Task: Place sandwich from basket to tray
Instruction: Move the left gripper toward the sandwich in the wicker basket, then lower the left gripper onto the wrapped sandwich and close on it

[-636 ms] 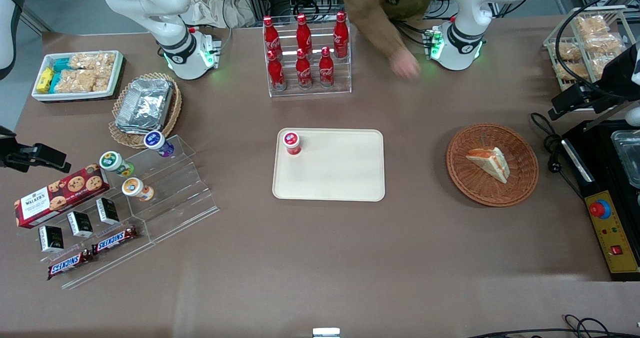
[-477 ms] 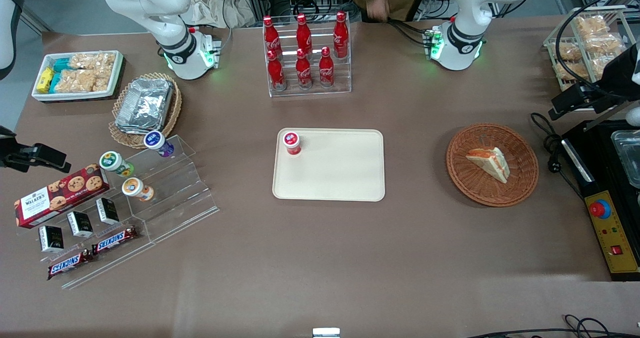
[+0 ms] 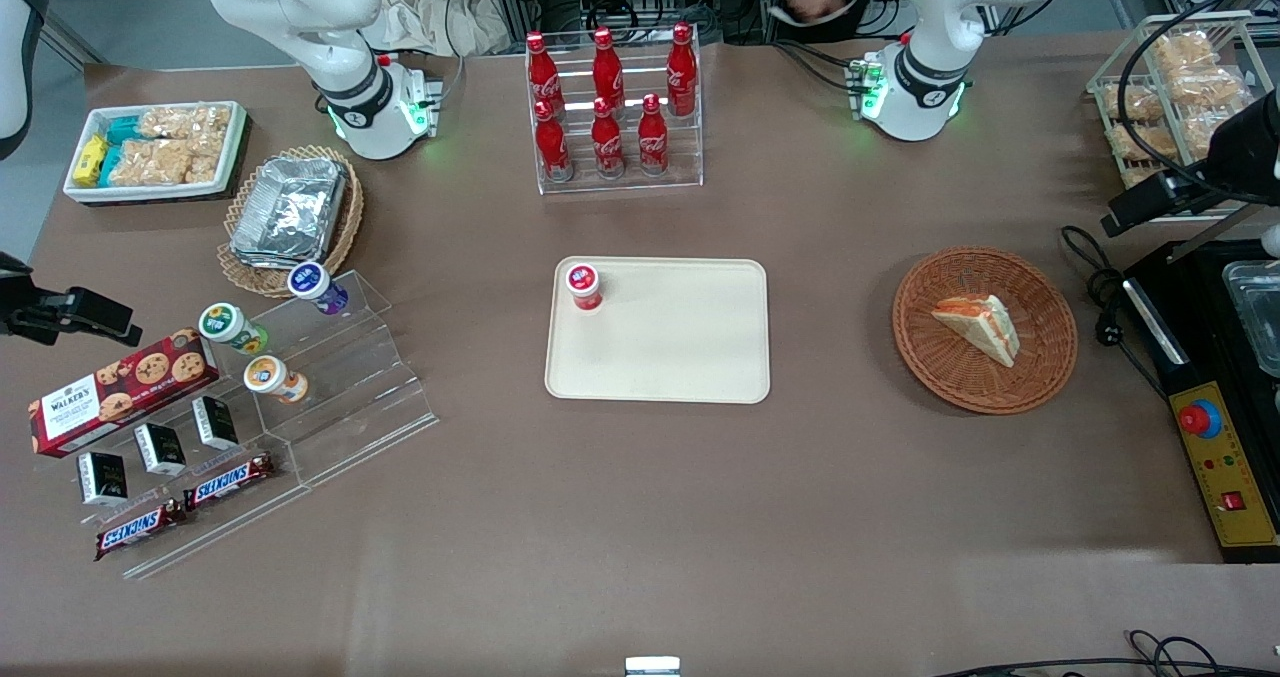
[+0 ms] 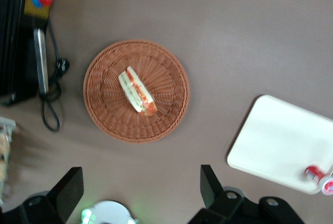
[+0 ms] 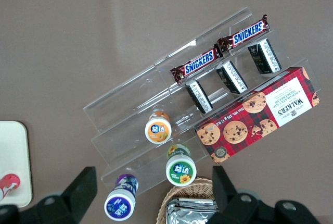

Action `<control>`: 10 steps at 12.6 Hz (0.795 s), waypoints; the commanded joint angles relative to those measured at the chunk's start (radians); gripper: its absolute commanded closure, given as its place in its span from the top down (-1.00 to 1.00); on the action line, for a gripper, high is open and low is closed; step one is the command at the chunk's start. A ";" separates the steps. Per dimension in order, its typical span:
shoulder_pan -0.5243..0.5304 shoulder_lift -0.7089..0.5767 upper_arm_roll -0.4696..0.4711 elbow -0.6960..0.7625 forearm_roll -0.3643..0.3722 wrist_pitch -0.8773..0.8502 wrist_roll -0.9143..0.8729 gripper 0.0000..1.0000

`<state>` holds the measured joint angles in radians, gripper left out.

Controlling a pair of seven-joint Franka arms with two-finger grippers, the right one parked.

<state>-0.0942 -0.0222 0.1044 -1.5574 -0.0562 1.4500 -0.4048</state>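
The sandwich (image 3: 980, 325) (image 4: 137, 90), a pale wedge with orange and green filling, lies in the round reddish-brown basket (image 3: 920, 357) (image 4: 104, 104). The cream tray (image 3: 680, 347) (image 4: 281, 140) sits mid-table, with a small red-capped bottle (image 3: 583, 285) (image 4: 314, 173) standing on one corner. My gripper (image 3: 1140, 207) (image 4: 139, 193) hangs high above the table, toward the working arm's end and a little farther from the front camera than the basket. It is open, with nothing between its wide-spread fingers (image 4: 208, 185).
A black appliance with a red button (image 3: 1220, 407) and a looped cable (image 3: 1095, 287) lie beside the basket. A rack of cola bottles (image 3: 612, 107) stands farther back than the tray. Snack shelves (image 3: 320, 377) occupy the parked arm's end.
A person's hand near the working arm's base has pulled back off the table. My gripper has shifted only slightly; sandwich, basket and tray are unmoved.
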 commanded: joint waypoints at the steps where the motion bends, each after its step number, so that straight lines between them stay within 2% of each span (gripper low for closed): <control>1: 0.002 -0.004 -0.011 -0.090 0.030 0.038 -0.256 1.00; 2: -0.002 -0.018 -0.017 -0.148 0.048 0.083 -0.270 1.00; 4: -0.006 -0.077 -0.052 -0.357 0.111 0.249 -0.276 1.00; 7: 0.002 -0.131 -0.045 -0.635 0.108 0.534 -0.369 1.00; 10: 0.004 -0.076 -0.045 -0.716 0.108 0.663 -0.520 1.00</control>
<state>-0.0939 -0.0882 0.0635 -2.2156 0.0363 2.0523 -0.8324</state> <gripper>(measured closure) 0.000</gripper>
